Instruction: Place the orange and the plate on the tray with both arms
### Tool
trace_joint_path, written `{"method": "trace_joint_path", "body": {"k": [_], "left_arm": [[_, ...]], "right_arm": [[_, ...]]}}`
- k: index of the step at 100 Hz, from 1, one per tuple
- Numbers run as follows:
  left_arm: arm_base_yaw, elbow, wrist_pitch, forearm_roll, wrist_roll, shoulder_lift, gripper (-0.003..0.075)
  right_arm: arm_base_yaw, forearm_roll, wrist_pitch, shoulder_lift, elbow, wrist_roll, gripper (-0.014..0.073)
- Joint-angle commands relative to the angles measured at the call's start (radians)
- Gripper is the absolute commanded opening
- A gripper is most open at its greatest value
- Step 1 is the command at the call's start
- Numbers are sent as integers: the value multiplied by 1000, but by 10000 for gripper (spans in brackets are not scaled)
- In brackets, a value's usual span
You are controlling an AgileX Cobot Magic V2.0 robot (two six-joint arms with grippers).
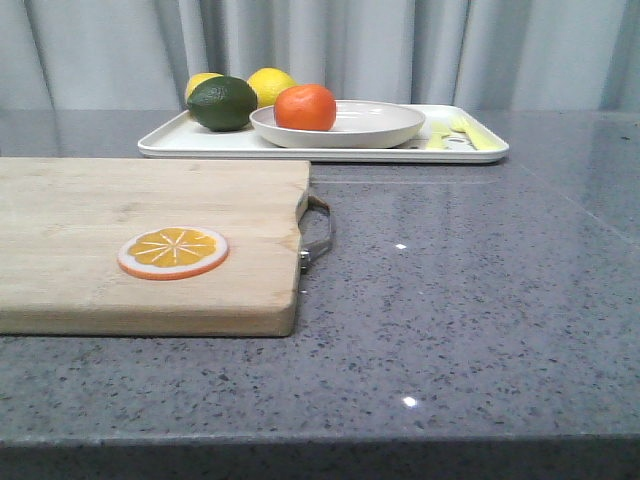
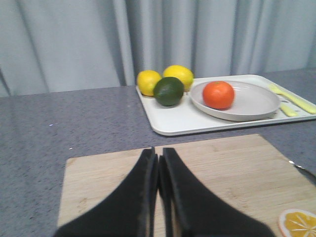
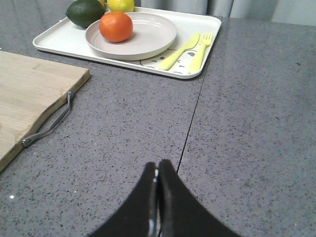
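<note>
Two pincers show only in our wrist views: the left pincer (image 2: 159,173) hangs over the wooden cutting board (image 1: 140,240) with its black fingers pressed together on nothing, and the right pincer (image 3: 157,190) hangs over the bare grey table (image 1: 470,300), likewise closed and empty. In the front view we see the orange (image 1: 305,107) resting inside the plate (image 1: 385,125), toward the plate's 9 o'clock side, and the plate sitting on the tray (image 1: 160,143) at the table's 12 o'clock edge. A dark green lime (image 1: 221,103) and two lemons (image 1: 271,84) crowd the tray just beside the plate at its 9 o'clock, while a yellow fork and knife (image 3: 190,49) lie at its 3 o'clock. An orange slice disc (image 1: 173,251) lies flat on the board.
</note>
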Motion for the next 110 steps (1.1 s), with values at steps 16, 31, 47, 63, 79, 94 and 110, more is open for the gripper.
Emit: {"method": "trace_joint_path", "body": {"k": [16,31,47,63,79,94,110], "left_arm": [[171,99,-90,-4,-7,-135,-20],[263,189,-91,-5,-7,-230,-20],[308,274,-116,-10,-19,-338,-20],[309,350,-174,5,-99,-353,-20],[288,378,-186,39,-101,-353,-20],[281,378,-184,44,-101,-353,-20],[281,378,-182,49,-101,-351,-20]], "right_arm": [[-1,13,-69,3,-24,-8,-24],[-1,13,-69,3,-24,-8,-24],[-1,13,-69,3,-24,-8,-24],[-1,13,-69,3,-24,-8,-24],[-1,13,-69,3,-24,-8,-24],[-1,13,-69,3,-24,-8,-24],[-1,13,-69,3,-24,-8,-24]]}}
